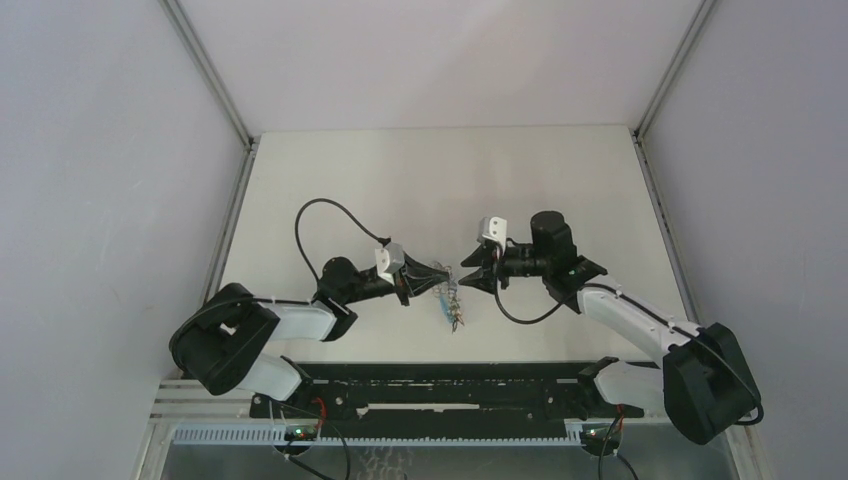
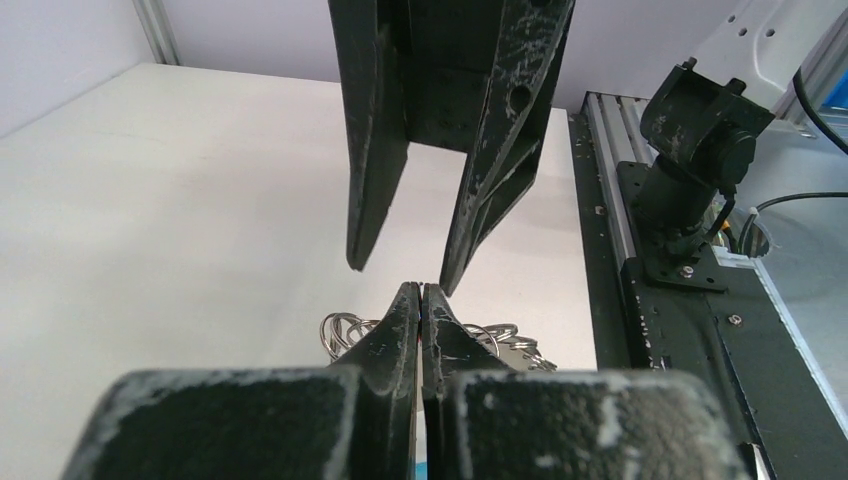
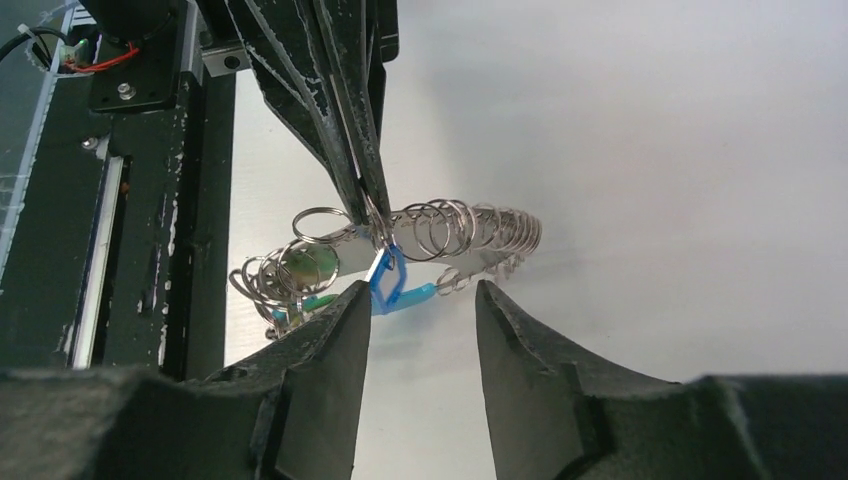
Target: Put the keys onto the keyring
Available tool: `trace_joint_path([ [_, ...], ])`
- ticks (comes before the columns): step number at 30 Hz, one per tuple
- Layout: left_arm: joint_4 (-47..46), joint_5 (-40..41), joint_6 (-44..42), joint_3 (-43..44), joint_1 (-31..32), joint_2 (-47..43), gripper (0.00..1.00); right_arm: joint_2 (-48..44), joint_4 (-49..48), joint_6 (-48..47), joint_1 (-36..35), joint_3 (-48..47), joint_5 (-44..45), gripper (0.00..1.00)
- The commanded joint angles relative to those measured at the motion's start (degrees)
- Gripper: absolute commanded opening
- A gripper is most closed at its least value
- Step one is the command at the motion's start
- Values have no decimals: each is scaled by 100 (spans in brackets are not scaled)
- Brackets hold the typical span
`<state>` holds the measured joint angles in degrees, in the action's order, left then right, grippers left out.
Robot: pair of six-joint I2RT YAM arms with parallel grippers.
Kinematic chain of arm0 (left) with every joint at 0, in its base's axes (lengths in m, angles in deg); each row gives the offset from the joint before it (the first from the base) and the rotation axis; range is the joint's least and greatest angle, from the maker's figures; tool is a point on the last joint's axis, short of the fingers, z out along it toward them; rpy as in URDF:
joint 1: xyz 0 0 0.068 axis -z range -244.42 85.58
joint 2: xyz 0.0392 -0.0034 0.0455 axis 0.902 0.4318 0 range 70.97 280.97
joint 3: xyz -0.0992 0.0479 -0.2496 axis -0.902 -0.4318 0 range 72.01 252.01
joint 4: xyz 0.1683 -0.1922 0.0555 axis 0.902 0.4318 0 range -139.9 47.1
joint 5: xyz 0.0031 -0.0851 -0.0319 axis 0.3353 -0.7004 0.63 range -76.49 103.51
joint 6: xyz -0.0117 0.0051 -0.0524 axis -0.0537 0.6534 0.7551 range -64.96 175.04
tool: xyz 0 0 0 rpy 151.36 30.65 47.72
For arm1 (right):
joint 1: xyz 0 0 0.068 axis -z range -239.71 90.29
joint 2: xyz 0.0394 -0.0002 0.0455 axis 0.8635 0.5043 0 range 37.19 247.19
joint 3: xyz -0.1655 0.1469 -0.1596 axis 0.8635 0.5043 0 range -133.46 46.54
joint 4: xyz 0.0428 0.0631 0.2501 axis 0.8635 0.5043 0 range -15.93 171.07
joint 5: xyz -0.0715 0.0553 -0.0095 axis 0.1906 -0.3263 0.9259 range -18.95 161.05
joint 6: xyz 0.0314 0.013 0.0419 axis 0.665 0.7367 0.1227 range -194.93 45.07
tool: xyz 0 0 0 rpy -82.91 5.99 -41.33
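Left gripper (image 3: pixel 368 205) is pinched shut right on the keyring (image 3: pixel 470 228), holding it up off the table (image 1: pixel 400 180), about midway between the side edges and closer to the near edge. Right gripper (image 3: pixel 420 290) faces it tip to tip, jaws partway apart with nothing in them. The blue-headed key (image 3: pixel 385 285) dangles just past one fingertip.

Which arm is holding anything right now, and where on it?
The left gripper holds the keyring, fingers pinched on its wire loop beside the blue piece. The right gripper is open, holding nothing.
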<state>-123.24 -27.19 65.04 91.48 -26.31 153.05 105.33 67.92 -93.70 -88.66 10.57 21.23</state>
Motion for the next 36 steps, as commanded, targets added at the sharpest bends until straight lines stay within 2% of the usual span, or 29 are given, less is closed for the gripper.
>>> trace_joint_path([
  [1, -581, -152, 76, -79, -31, -88, 0, -192, -215, -303, 73, -86, -586, 44],
  [6, -577, -225, 106, -49, -31, -94, 0, 43, -601, -302, 73, -176, -1012, 44],
  [12, -583, -260, 134, -48, -31, -116, 0, 387, -682, -303, -46, -327, -1294, 39],
  [16, -585, -287, 152, -44, -31, -122, 0, 525, -746, -288, -93, -380, -1389, 30],
  [25, -585, -353, 179, -27, -31, -117, 0, 575, -786, -286, -91, -420, -1535, 21],
  [29, -594, -367, 195, -24, -27, -114, 0, 636, -759, -304, -85, -420, -1536, 12],
  [36, -595, -376, 190, -23, -31, -123, 0, 673, -168, -597, -80, -597, -1453, 0],
])
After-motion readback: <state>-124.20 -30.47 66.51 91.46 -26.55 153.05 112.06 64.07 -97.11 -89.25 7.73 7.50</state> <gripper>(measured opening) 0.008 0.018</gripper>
